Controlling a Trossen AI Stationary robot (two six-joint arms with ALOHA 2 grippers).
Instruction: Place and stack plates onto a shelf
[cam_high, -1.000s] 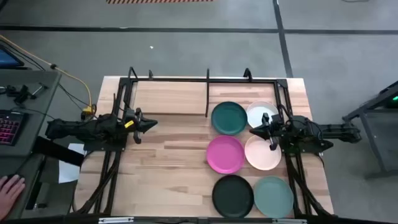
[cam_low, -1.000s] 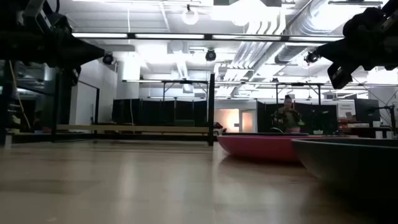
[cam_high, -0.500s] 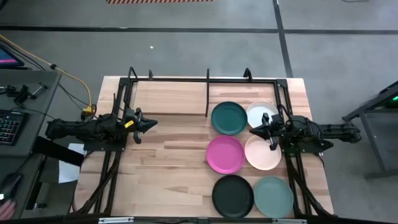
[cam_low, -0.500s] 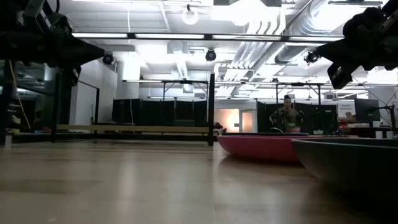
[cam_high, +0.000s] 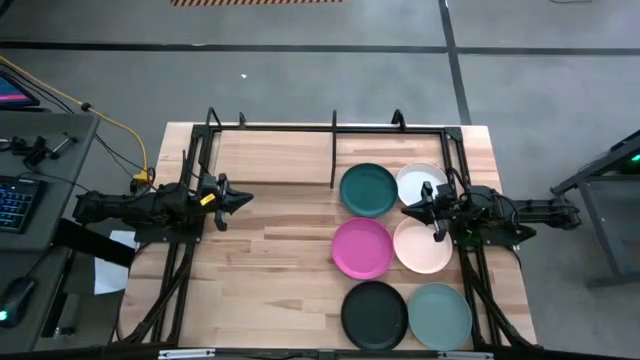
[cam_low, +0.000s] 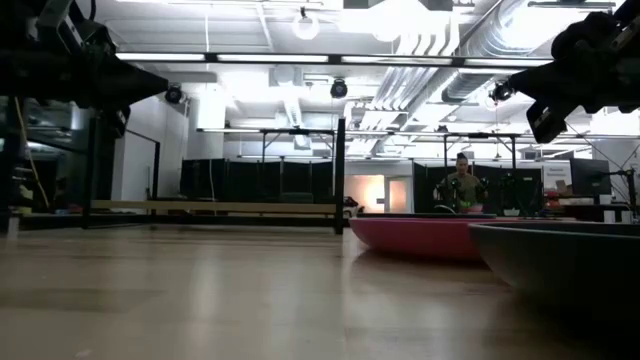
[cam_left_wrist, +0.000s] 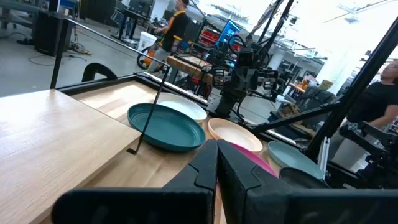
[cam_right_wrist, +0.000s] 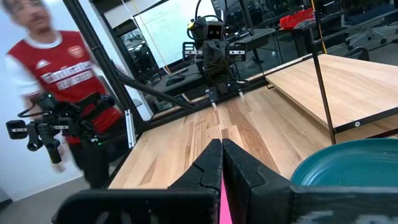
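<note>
Change: nothing on the table has moved over the last second; both arms hover in the same poses and all six plates lie where they lay. At the left edge of the high view a person's hand by the keyboard has gone, and a mouse (cam_high: 10, 316) now shows there.
Meaning for task: stacking has probably not begun; no plate is on the shelf.
Left gripper (cam_high: 243, 199): above bare wood on the table's left half, well apart from every plate, fingers pressed together and holding nothing.
Right gripper (cam_high: 407, 211): hanging over the seam between the white plate (cam_high: 418, 181) and the pale peach plate (cam_high: 420, 248), tip aimed toward the table's middle, fingers closed together, empty.
Plates: three rows of two on the right half of the table (cam_high: 270, 260). Dark teal plate (cam_high: 367, 190) beside white at the back, magenta plate (cam_high: 361, 248) beside peach in the middle, black plate (cam_high: 374, 314) beside grey-green plate (cam_high: 439, 314) at the front.
Plate orientation: each lies flat, hollow side up; being round, none has a long axis or heading.
Shelf (cam_high: 333, 128): thin black rod frame along the far edge, its long axis running across the table's width, with the divider bar (cam_high: 333, 150) pointing toward the teal plate.
</note>
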